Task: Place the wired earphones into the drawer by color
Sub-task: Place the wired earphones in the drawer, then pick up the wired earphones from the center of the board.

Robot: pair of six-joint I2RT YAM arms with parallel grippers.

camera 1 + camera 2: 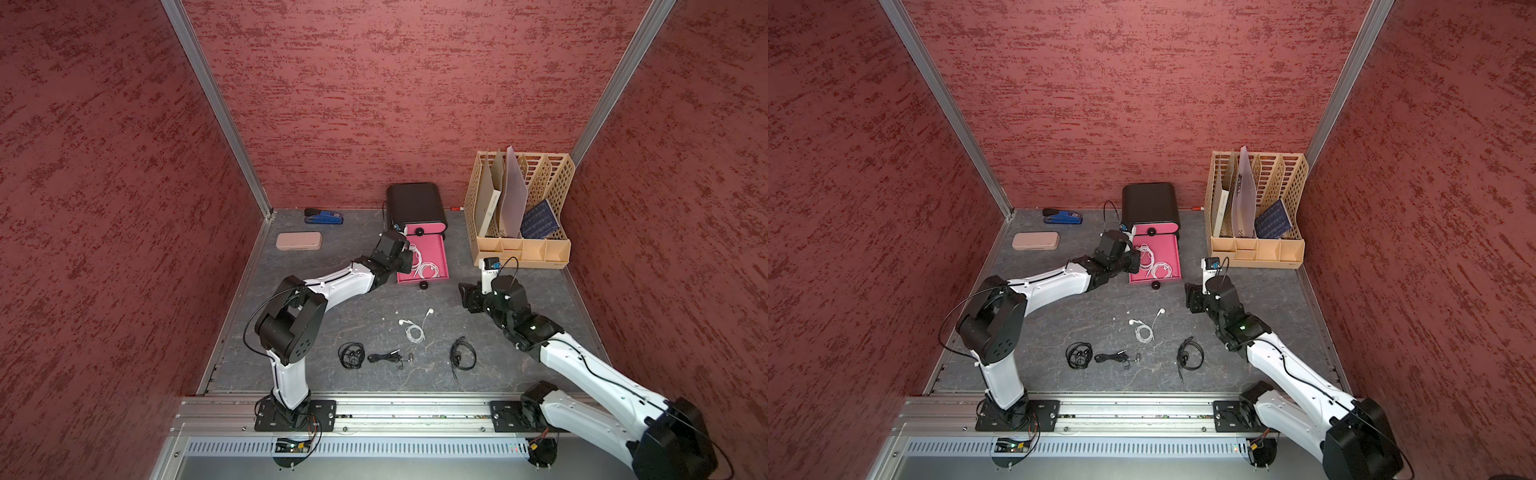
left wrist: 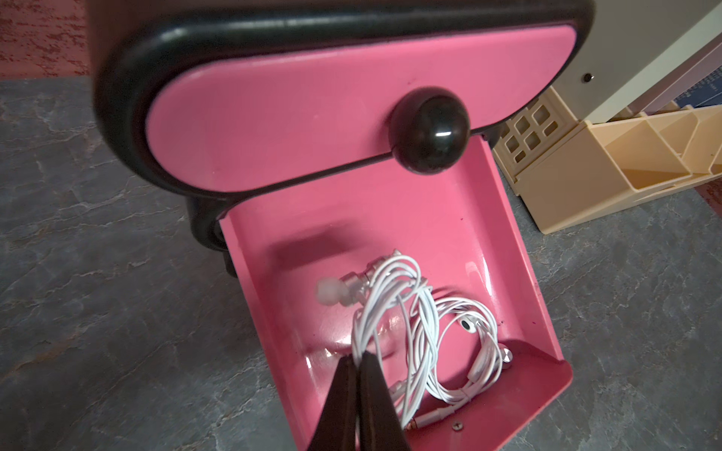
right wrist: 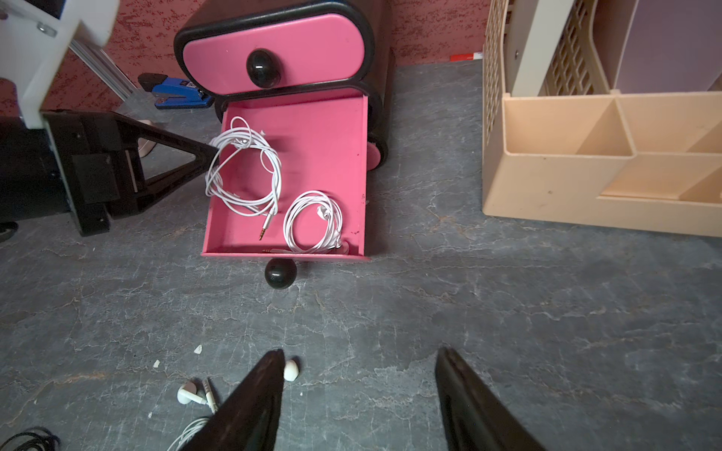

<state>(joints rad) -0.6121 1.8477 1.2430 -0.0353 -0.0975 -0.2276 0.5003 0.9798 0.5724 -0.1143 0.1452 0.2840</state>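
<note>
**Left gripper (image 2: 358, 357) clamped shut on a white coil (image 2: 390, 289) at the open lower drawer (image 3: 324, 156). Right gripper (image 3: 360, 353) had its jaws apart and empty above the bench (image 1: 332, 291).**

Hazards, as judged from this moment:
- The held loops lay close against the drawer's side wall nearest the left gripper. In the right wrist view some strands appeared to reach over that wall. On release, the coil could slide or spill onto the bench.
- The thin cable could catch on a finger when the jaws parted and be dragged back out.
- The held loops overlapped a second white coil (image 2: 469, 343) already lying in the drawer, so the two could tangle.
- A stray loop or the dangling plug could be pinched when the drawer was pushed shut.

Whether the held coil rested on the drawer floor or hung just above it could not be told.

Appearance of the earphones: thin, limp, glossy cable wound in loose, uneven rings, with small earbuds and a metal plug trailing free.
- A third white set (image 1: 413, 328) lay on the bench with its earbuds uncoiled.
- Three black coils (image 1: 351, 355) (image 1: 386, 357) (image 1: 462, 358) lay in a row nearer the arm bases.
- No red set was visible.
- The upper drawer (image 3: 312, 50) was closed.
</note>
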